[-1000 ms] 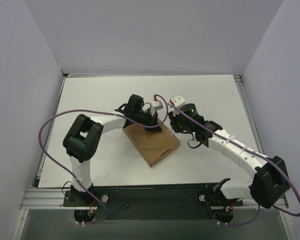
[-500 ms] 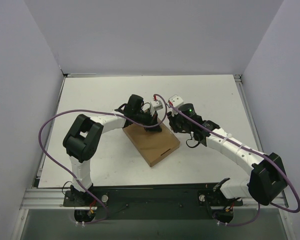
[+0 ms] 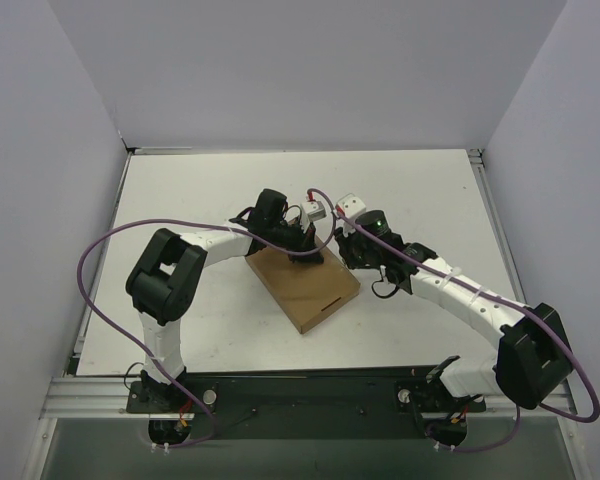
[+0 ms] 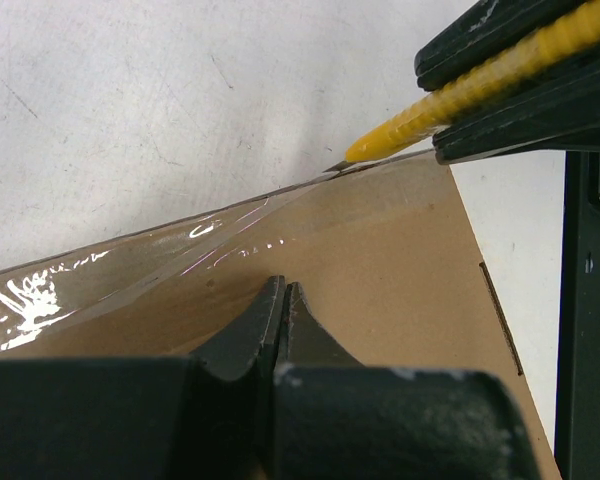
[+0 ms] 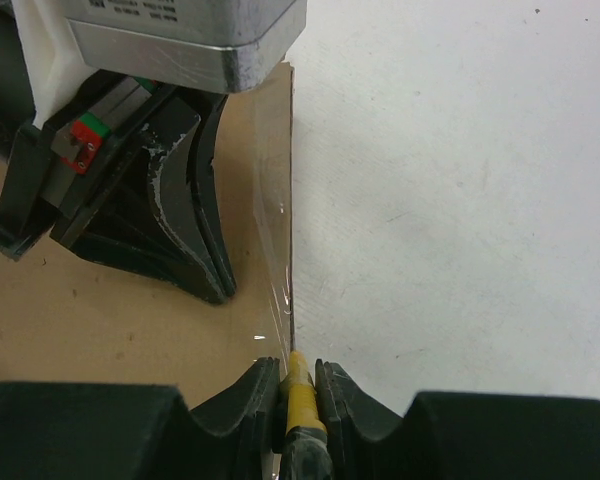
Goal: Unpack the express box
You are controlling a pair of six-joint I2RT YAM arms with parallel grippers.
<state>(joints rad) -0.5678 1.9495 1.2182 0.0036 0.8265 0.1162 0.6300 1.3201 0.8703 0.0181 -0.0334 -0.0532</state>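
The express box is a flat brown cardboard mailer lying closed on the white table, with clear tape along its far edge. My left gripper is shut and empty, its tips pressing down on the lid. My right gripper is shut on the yellow utility knife. The knife's blade tip touches the taped edge at the box's far right corner. The left fingers show just beside it in the right wrist view.
The white table is walled in by light panels on three sides. The right arm reaches in from the right, the left arm from the left. Purple cables loop over both arms.
The right gripper has come down a little toward the box's far corner with the knife. The left gripper and the box have stayed still.
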